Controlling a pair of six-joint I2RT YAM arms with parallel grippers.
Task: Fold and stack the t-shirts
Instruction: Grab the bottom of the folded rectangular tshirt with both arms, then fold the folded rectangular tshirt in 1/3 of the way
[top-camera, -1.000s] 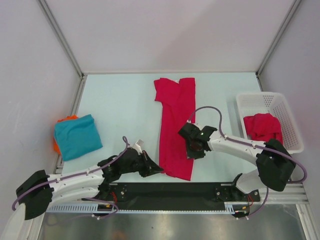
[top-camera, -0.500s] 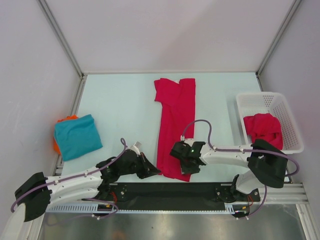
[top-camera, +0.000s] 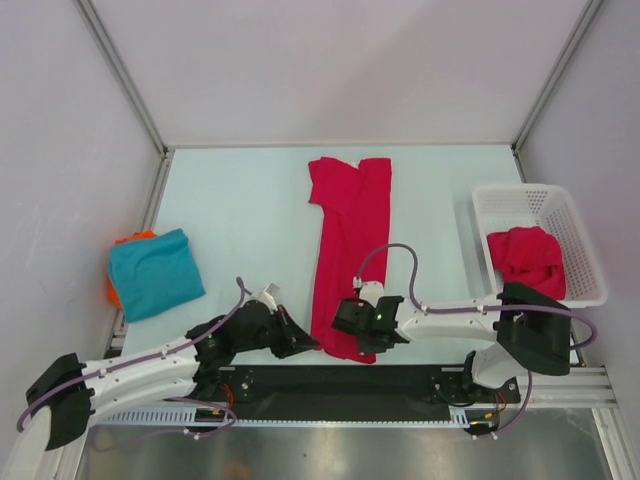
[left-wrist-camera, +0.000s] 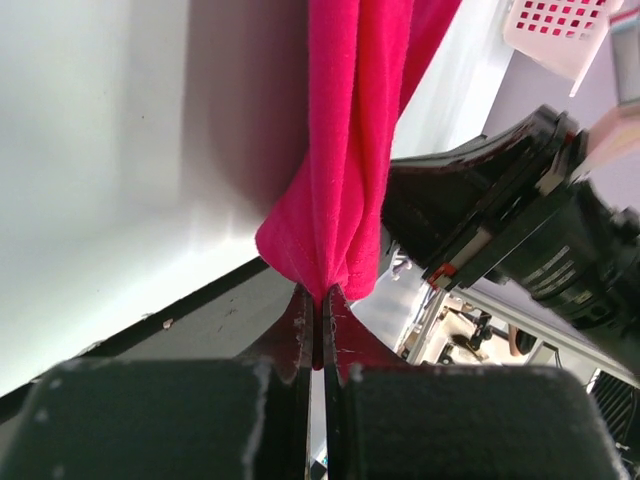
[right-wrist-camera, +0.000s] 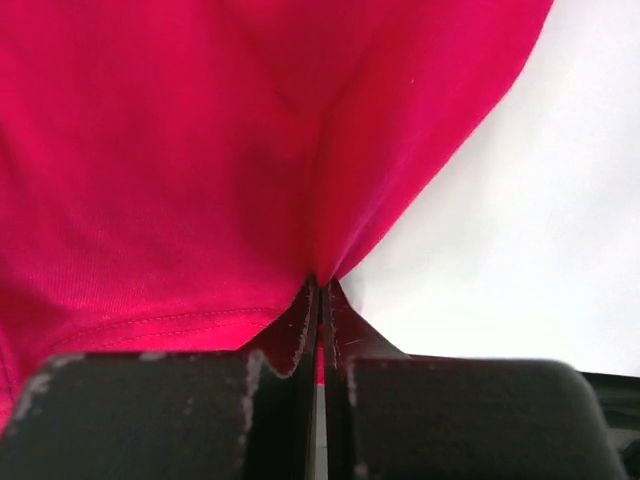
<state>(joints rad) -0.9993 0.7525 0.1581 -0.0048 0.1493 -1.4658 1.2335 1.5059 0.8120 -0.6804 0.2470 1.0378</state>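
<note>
Since a second ago my right gripper (right-wrist-camera: 320, 292) came down to the near hem of the crimson t-shirt (top-camera: 348, 225) and pinched it; my left gripper (left-wrist-camera: 320, 300) pinches the other corner. Left of the basket (top-camera: 540, 190), the shirt stretches straight away from both.

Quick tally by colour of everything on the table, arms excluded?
White: 1, mesh basket
Crimson: 2, crimson t-shirt on the table, crimson t-shirt inside the basket
Teal: 1, teal t-shirt
Orange: 1, orange cloth, mostly hidden under the teal one
Total: 5
</note>
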